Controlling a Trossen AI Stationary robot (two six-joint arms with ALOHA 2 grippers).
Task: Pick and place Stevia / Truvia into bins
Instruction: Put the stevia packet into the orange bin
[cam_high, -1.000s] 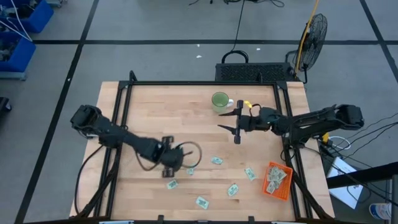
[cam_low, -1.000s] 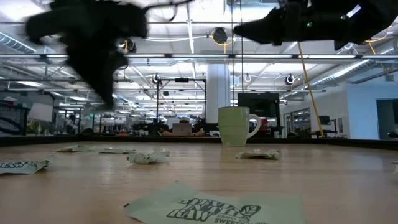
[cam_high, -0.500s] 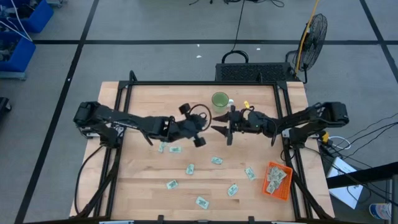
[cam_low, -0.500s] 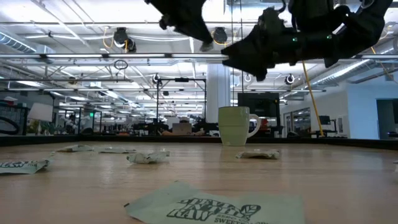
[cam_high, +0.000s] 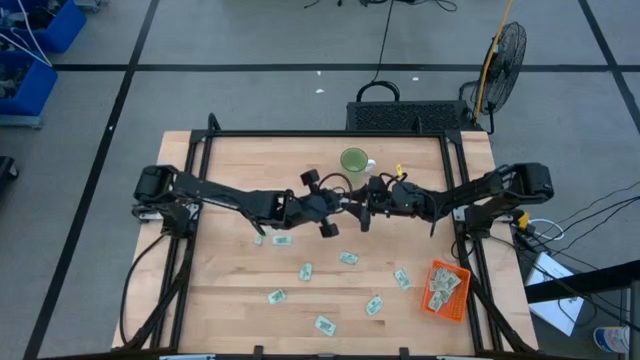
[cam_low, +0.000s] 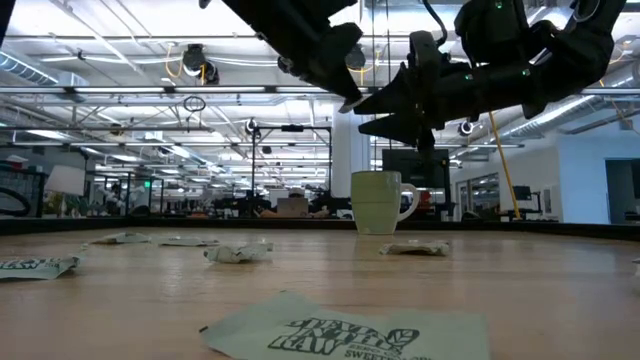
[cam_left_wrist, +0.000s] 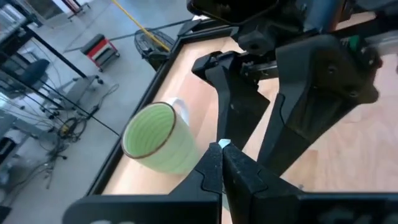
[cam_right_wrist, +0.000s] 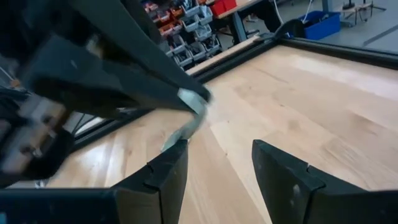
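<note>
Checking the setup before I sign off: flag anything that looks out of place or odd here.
Both grippers meet in mid-air beside the green mug: the left gripper, jaws shut, offers a sachet to the open right gripper. Sachets lie scattered outside the orange tray.

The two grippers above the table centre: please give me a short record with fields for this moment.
left gripper: raised over the table middle, shut on a sachet
right gripper: open, facing the left gripper, fingers apart near the sachet
mug: upright, just behind both grippers
orange tray: front right of the table, sachets already inside
loose sachets: scattered on the wood
</note>
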